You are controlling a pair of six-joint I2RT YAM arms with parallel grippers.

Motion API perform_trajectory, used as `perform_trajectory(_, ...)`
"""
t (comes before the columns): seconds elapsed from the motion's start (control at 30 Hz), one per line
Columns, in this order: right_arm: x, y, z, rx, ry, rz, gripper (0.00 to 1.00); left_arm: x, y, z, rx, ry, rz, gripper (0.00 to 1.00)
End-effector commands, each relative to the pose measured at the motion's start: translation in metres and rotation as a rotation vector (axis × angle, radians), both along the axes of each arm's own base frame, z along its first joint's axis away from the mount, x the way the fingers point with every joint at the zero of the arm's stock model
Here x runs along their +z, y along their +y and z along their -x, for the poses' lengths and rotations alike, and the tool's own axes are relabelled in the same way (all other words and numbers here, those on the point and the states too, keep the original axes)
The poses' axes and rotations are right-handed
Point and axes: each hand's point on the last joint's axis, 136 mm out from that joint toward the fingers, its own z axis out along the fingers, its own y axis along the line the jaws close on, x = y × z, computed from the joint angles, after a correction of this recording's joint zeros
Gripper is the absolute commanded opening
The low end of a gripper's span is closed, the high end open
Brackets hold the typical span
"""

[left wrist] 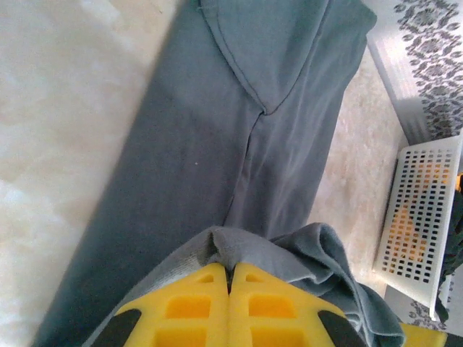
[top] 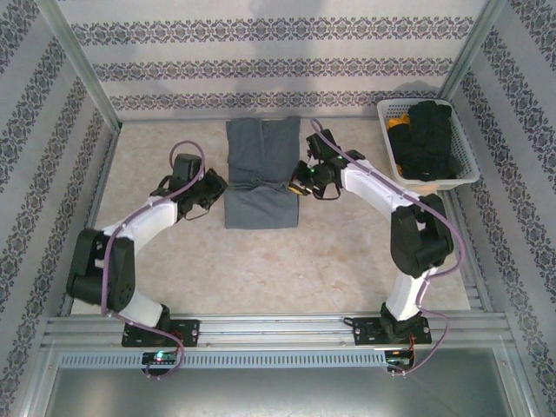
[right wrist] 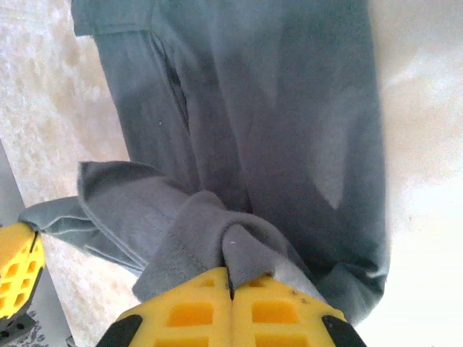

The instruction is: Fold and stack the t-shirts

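I am watching the t-shirt [top: 261,165], a soft, matte slate-grey knit folded into a long strip, lying on the pale mottled bench [top: 261,269] near the middle of its far edge, with its long axis running from near edge to far edge. The left fingers [left wrist: 235,285] are pinching shut on a bunched fold at its left side, and the right fingers [right wrist: 236,285] are clamping a puckered fold at its right side. A white perforated plastic basket [top: 439,182] holding dark cloth [top: 430,139] is sitting at the far right corner.
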Motion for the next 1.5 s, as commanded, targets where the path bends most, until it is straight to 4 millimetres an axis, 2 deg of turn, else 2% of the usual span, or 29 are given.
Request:
perform_trajectory(0.0,0.005,0.002,-0.034,-0.013,-0.059,-0.003,0.0,0.026,-0.003,-0.049,-0.039,-0.138,-0.003,0.0)
perform_trajectory(0.2,-0.006,0.004,-0.068,-0.038,-0.034,-0.017,0.0,0.011,0.003,-0.084,-0.037,-0.119,0.006,0.0)
perform_trajectory(0.43,-0.031,-0.011,-0.102,-0.124,0.012,-0.014,0.0,-0.012,0.008,-0.117,-0.049,-0.083,0.012,0.01)
perform_trajectory(0.5,-0.038,-0.011,-0.111,-0.113,0.026,-0.017,0.2,-0.02,0.008,-0.124,-0.064,-0.055,0.006,0.26)
perform_trajectory(0.53,-0.034,-0.011,-0.117,-0.095,0.013,-0.018,0.31,-0.021,0.011,-0.126,-0.062,-0.05,-0.011,0.35)
perform_trajectory(0.57,-0.029,-0.013,-0.121,-0.083,-0.005,-0.011,0.37,-0.019,0.013,-0.126,-0.057,-0.055,-0.02,0.43)
perform_trajectory(0.63,-0.013,-0.018,-0.125,-0.064,-0.058,0.004,0.47,-0.012,0.018,-0.12,-0.048,-0.058,-0.028,0.51)
perform_trajectory(0.67,-0.005,-0.024,-0.124,-0.063,-0.077,0.02,0.5,-0.008,0.019,-0.113,-0.046,-0.053,-0.035,0.52)
perform_trajectory(0.73,0.006,-0.037,-0.115,-0.069,-0.087,0.05,0.54,-0.009,0.023,-0.09,-0.041,-0.024,-0.049,0.54)
perform_trajectory(0.83,0.003,-0.049,-0.085,-0.087,-0.065,0.067,0.54,-0.024,0.026,-0.041,-0.022,0.069,-0.034,0.54)
perform_trajectory(0.93,-0.019,-0.045,-0.039,-0.092,0.018,0.045,0.53,-0.037,0.022,0.009,0.002,0.134,-0.025,0.53)
perform_trajectory(1.03,-0.042,-0.035,0.002,-0.098,0.082,0.023,0.54,-0.05,0.011,0.04,0.014,0.185,0.024,0.53)
perform_trajectory(1.13,-0.06,-0.025,0.024,-0.113,0.131,-0.004,0.56,-0.065,0.003,0.053,0.014,0.231,0.054,0.54)
perform_trajectory(1.23,-0.08,-0.019,0.036,-0.132,0.196,-0.018,0.57,-0.083,-0.002,0.06,0.042,0.293,0.093,0.58)
perform_trajectory(1.37,-0.1,-0.013,0.035,-0.167,0.236,-0.063,0.57,-0.095,-0.009,0.054,0.063,0.303,0.152,0.61)
perform_trajectory(1.47,-0.103,-0.009,0.028,-0.172,0.227,-0.08,0.54,-0.096,-0.015,0.045,0.055,0.297,0.159,0.6)
